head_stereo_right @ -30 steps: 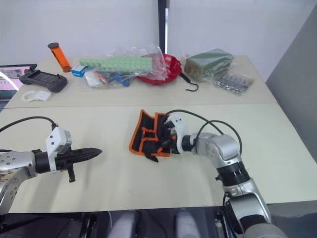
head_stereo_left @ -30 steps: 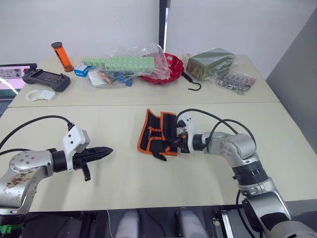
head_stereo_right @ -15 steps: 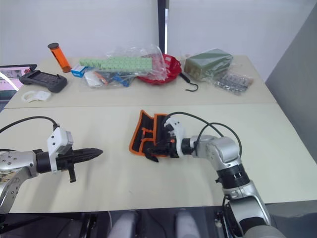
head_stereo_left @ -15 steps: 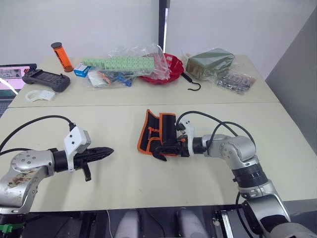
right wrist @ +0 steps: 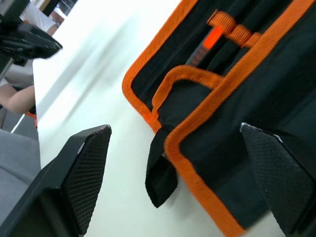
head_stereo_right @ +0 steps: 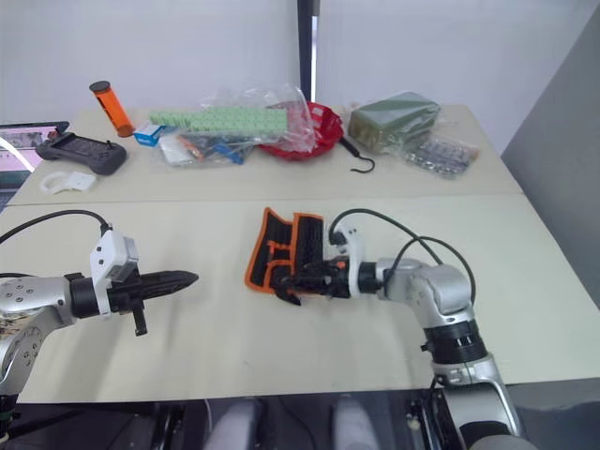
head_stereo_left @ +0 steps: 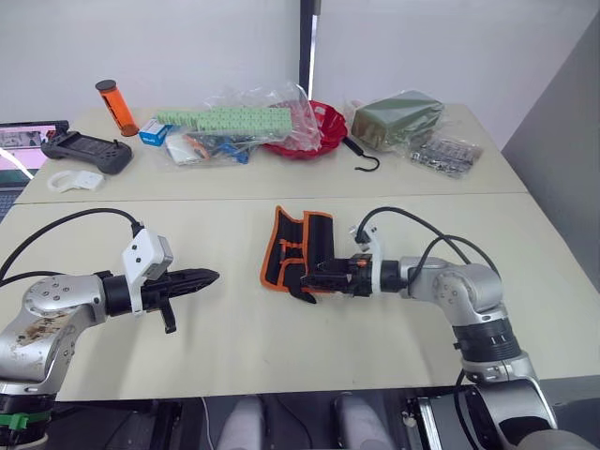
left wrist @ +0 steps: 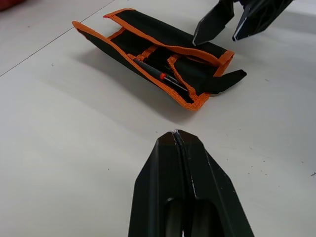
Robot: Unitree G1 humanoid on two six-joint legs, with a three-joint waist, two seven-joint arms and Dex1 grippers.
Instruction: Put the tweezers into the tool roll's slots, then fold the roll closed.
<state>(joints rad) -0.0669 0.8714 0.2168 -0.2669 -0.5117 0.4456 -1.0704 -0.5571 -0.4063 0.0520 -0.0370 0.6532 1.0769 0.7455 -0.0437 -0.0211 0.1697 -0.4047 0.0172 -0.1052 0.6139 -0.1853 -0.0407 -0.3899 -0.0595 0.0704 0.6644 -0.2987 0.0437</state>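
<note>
Head view: the tool roll [head_stereo_left: 298, 249] lies mid-table, partly folded, long axis near-to-far, slots visible. Left wrist view: left gripper [left wrist: 183, 148] pressed closed, empty; the tweezers [left wrist: 159, 75] tucked inside. Right wrist view: right gripper [right wrist: 180, 170] spread wide, roll's near edge between its fingers.

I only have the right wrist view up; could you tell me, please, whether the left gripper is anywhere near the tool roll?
Observer: No. The left gripper hovers over bare table, well apart from the tool roll, its fingers shut.
Operator: Thank you. Is the roll folded closed?
Observer: Only partly. One flap lies over the middle, and the orange-edged inner face is open on the robot's left side.
Operator: And where does my right gripper stand relative to it?
Observer: The right gripper is open at the roll's near edge, beside the loose black strap.
</note>
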